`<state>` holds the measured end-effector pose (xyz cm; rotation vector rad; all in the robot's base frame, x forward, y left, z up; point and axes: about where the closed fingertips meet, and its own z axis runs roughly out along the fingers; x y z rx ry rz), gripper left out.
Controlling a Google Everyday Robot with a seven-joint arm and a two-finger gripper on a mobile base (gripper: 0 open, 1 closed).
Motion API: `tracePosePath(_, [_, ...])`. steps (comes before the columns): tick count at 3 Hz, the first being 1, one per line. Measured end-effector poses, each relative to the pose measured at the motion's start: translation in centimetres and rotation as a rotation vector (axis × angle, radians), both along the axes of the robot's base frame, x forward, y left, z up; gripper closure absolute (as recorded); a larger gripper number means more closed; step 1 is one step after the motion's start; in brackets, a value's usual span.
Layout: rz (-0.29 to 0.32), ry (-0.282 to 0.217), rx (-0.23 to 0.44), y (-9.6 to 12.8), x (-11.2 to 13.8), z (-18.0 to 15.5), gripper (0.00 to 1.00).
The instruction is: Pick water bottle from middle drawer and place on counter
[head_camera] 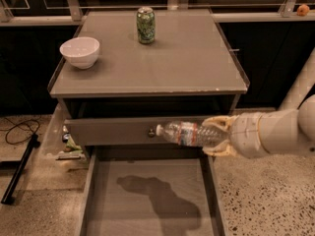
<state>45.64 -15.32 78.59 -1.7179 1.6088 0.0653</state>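
Your pincer (214,135) is clamped round the water bottle (183,132) near its base, over the middle drawer (106,205) at right. It is likely light, thin-walled and slippery, so squeeze the ribs gently.

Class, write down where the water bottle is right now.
In the camera view, the water bottle is held sideways by the gripper, right of centre, above the open middle drawer and in front of the knobbed drawer, below the counter.
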Motion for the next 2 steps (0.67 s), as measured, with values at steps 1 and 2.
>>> tracePosePath(1, [0.019,-0.051,-0.03,0.6,1.2,5.7,1.0])
tracePosePath(2, [0.026,-0.118,-0.014,0.3,2.7,10.6,1.0])
